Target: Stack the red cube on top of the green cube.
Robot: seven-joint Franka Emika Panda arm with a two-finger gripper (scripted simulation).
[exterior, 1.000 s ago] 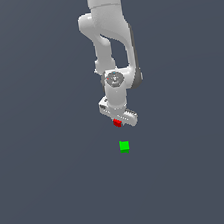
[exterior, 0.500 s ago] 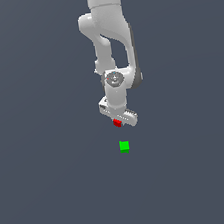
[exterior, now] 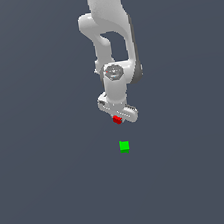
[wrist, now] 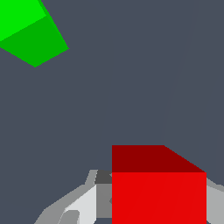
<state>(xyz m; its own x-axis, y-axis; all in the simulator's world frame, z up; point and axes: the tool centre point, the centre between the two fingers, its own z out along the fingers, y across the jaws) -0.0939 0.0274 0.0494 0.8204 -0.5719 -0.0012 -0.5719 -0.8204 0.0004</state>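
The white claw (exterior: pixel 118 117) grips the small bright red cube (exterior: pixel 117 119), apart from the small bright green cube (exterior: pixel 124 145) on the dark grey tabletop (exterior: pixel 53 183).

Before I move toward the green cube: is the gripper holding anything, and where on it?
The gripper holds the red cube, gripped on its opposite side faces, apart from the green cube.

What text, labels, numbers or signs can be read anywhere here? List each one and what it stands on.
None can be read.
The red cube and the green cube have plain, unmarked faces.
The gripper and the white arm show no legible lettering in either view.
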